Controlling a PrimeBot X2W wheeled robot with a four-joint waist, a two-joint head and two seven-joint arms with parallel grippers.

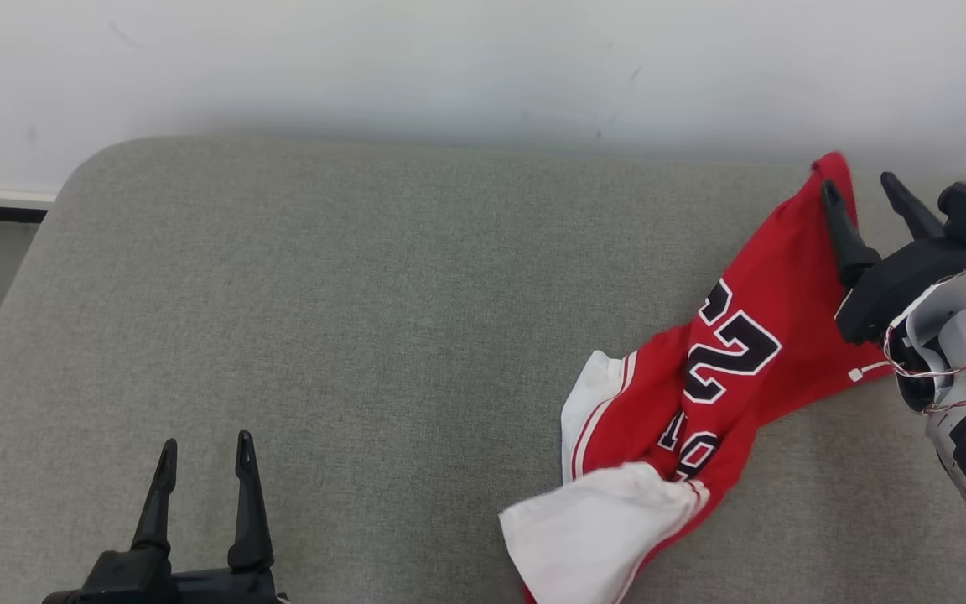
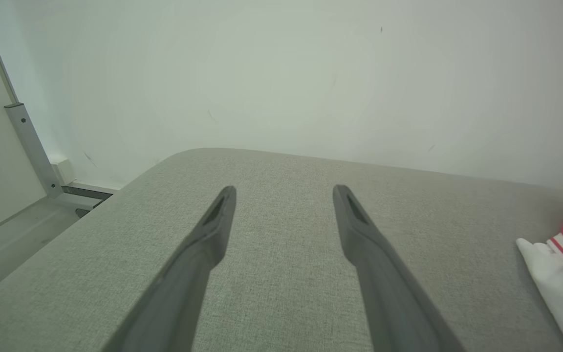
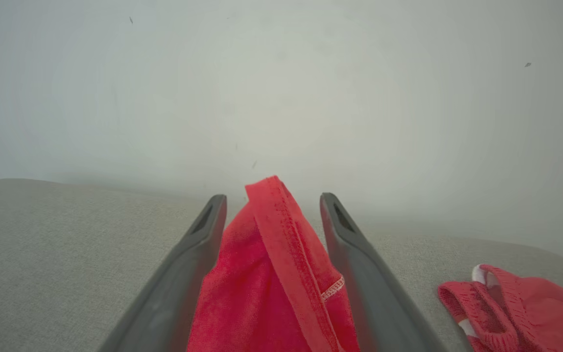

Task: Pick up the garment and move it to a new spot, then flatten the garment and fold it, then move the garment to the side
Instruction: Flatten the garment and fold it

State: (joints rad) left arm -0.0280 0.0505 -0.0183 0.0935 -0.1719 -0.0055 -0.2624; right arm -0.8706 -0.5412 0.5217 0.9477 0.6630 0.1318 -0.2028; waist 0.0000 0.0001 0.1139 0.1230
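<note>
Fabric from the garment [image 1: 726, 369] sits in the gap between the two fingers of my right pincer [image 1: 859, 183], which stand apart rather than clamped. It is a red top with dark, white-edged numerals and a white lining turned out at its near end, crumpled on the right side of the grey cushion [image 1: 324, 319]. Its far hemmed corner rises between those fingers. Whether either finger presses the cloth I cannot tell. The numerals are partly folded under and hard to read, and the bottom edge of the head view cuts off the white end. My left pincer [image 1: 206, 442] hovers at the near left, fingers apart and holding nothing, well apart from the garment, its base cut off by the frame. Behind the cushion stands a pale wall [image 1: 449, 59].
</note>
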